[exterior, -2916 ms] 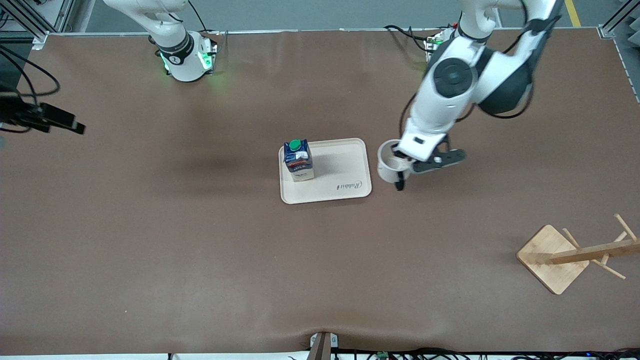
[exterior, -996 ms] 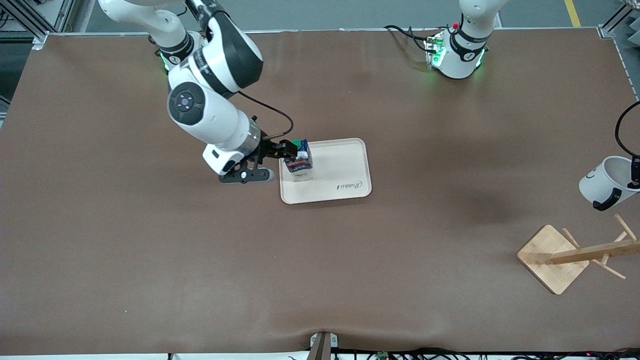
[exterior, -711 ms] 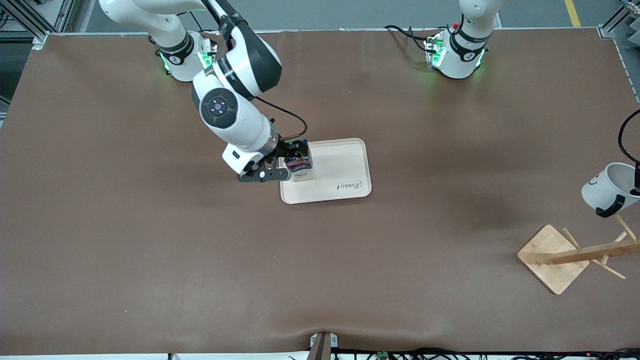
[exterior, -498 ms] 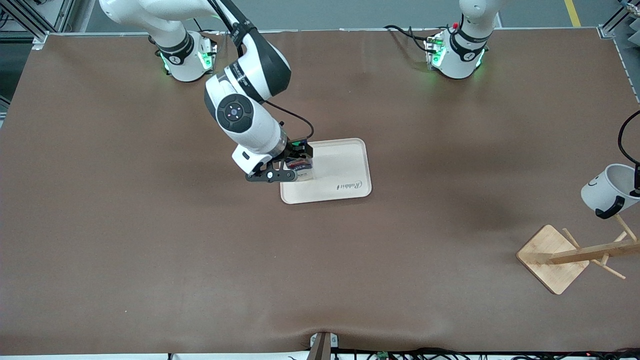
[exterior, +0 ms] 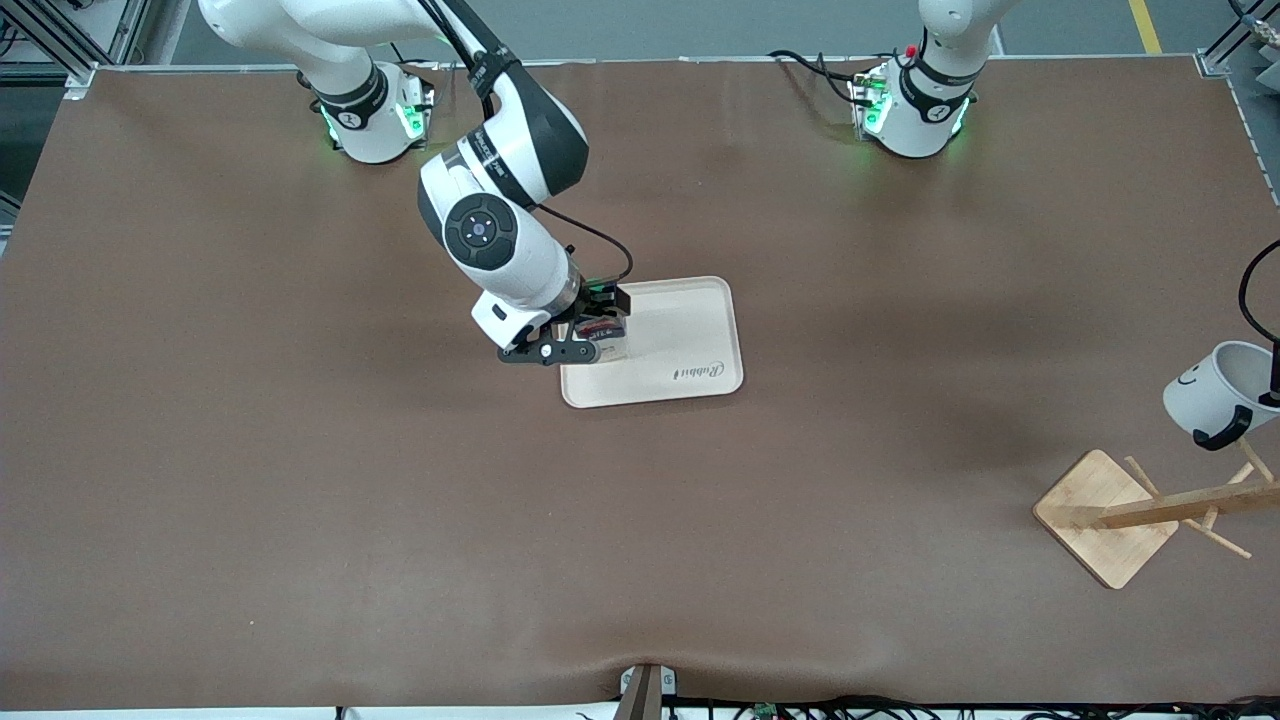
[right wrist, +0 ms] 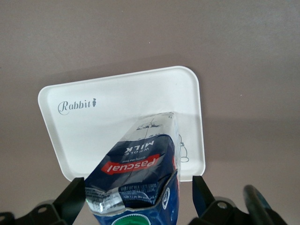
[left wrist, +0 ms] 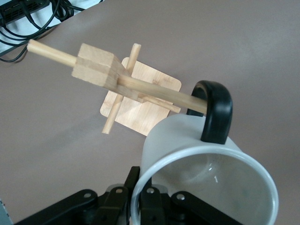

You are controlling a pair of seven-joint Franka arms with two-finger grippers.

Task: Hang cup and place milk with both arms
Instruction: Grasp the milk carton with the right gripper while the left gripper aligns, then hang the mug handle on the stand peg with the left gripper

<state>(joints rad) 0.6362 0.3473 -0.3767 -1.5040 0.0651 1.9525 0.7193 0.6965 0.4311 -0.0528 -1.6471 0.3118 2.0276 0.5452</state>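
Observation:
The milk (exterior: 606,345) stands on the white tray (exterior: 690,330), at the corner toward the right arm's end. My right gripper (exterior: 580,325) is open around it, one finger on each side; the right wrist view shows the carton (right wrist: 140,164) between the fingers (right wrist: 70,201), with a gap on one side. My left gripper (exterior: 1274,380) is shut on the rim of the cup (exterior: 1215,392) and holds it tilted over the wooden rack (exterior: 1140,510). In the left wrist view the cup's black handle (left wrist: 214,112) is at the tip of a rack peg (left wrist: 159,91); my left gripper (left wrist: 140,190) pinches the rim.
The rack's square base (exterior: 1100,515) stands near the table's edge at the left arm's end, nearer to the front camera than the tray, with several pegs sticking out. The tray (right wrist: 117,122) bears a "Rabbit" print. Brown mat covers the table.
The right arm has swung in from the table's end and set its open fingers around the milk. The left arm carried the cup from beside the tray to the rack and raised it toward a peg.

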